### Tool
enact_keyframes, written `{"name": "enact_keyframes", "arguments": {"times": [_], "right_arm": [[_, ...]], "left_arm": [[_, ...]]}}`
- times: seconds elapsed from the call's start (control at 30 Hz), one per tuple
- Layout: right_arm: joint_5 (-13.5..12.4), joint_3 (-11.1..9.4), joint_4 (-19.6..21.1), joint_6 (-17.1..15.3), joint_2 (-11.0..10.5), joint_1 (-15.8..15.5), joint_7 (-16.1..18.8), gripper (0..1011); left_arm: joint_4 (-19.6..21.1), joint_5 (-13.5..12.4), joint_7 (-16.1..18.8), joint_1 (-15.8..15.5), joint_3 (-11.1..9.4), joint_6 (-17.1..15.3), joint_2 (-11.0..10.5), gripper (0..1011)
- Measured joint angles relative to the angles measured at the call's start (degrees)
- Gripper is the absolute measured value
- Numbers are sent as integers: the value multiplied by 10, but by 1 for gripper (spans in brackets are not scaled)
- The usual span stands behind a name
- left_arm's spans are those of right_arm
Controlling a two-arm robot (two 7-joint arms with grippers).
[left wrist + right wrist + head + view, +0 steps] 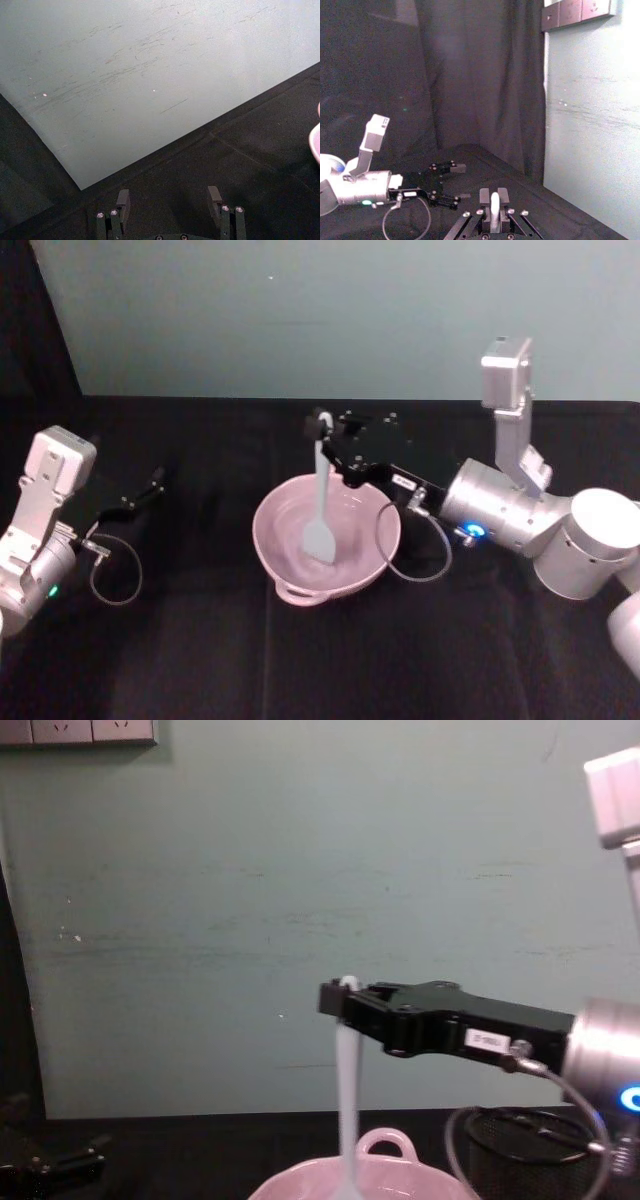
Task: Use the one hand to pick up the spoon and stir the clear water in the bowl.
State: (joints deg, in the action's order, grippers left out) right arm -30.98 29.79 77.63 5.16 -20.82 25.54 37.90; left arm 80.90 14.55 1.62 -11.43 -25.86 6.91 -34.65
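In the chest view the bowl [300, 1188] is cut off by the lower edge, and the lower end of the spoon [346, 1110] is lost with it. The water [345, 530] cannot be told from the pink glaze. In the right wrist view most of the spoon is hidden between the fingers of the right pincer [494, 194].

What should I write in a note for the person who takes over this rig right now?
Right gripper: shut on the top of the spoon, which stands upright with its head down in the bowl.
Left gripper: open, parked at the robot's left, apart from the bowl.
Done: spoon picked up and dipped into the clear water.
Left: the stirring; how far it has gone cannot be told.
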Motion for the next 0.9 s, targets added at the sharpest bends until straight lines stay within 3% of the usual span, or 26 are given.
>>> {"name": "enact_keyframes", "arguments": {"times": [0.47,0.67,0.9], "right_arm": [[1,25,-98,20,64,68,14,105],[3,20,-133,28,72,83,13,105],[4,1,-148,35,64,86,4,105]], "left_arm": [[0,0,0,0,0,0,0,1011],[0,0,0,0,0,0,0,1011],[0,0,0,0,0,0,0,1011]]}}
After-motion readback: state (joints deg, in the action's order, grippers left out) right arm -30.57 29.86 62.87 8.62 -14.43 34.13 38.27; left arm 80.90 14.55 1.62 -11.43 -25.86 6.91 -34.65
